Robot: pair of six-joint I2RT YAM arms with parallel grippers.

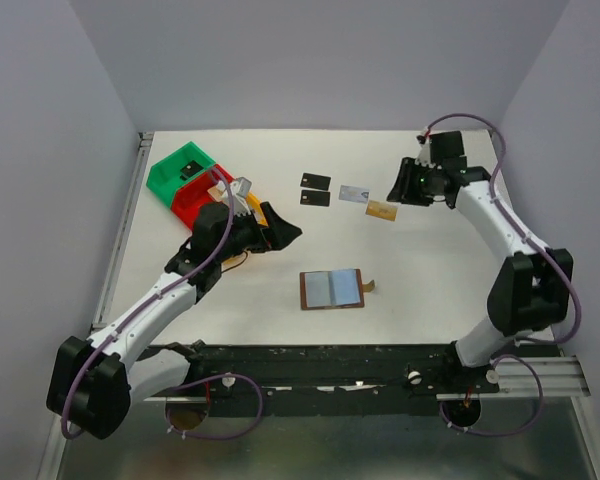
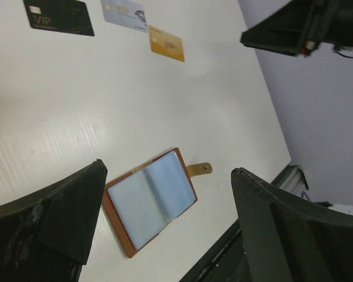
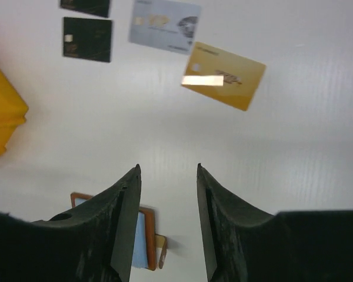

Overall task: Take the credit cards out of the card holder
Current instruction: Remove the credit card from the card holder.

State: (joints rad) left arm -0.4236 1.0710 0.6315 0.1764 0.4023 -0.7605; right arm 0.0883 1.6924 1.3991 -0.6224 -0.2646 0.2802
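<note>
The card holder (image 1: 331, 289) lies open and flat on the white table, grey-blue pockets up, its tab (image 1: 368, 286) pointing right. Behind it lie two black credit cards (image 1: 316, 181) (image 1: 314, 198), a silver-blue one (image 1: 353, 194) and a gold one (image 1: 381, 210). My right gripper (image 1: 393, 192) hovers just right of the gold card (image 3: 223, 75), open, nothing between its fingers (image 3: 126, 194). My left gripper (image 1: 285, 232) is wide open and empty above the table, up and left of the card holder (image 2: 150, 200). The wrist views show no card in the visible pockets.
Green (image 1: 185, 168), red (image 1: 200, 200) and yellow (image 1: 255, 215) bins stand at the back left, partly behind my left arm. The yellow bin (image 3: 3, 111) shows at the left of the right wrist view. The black mounting rail (image 1: 360, 360) runs along the near edge.
</note>
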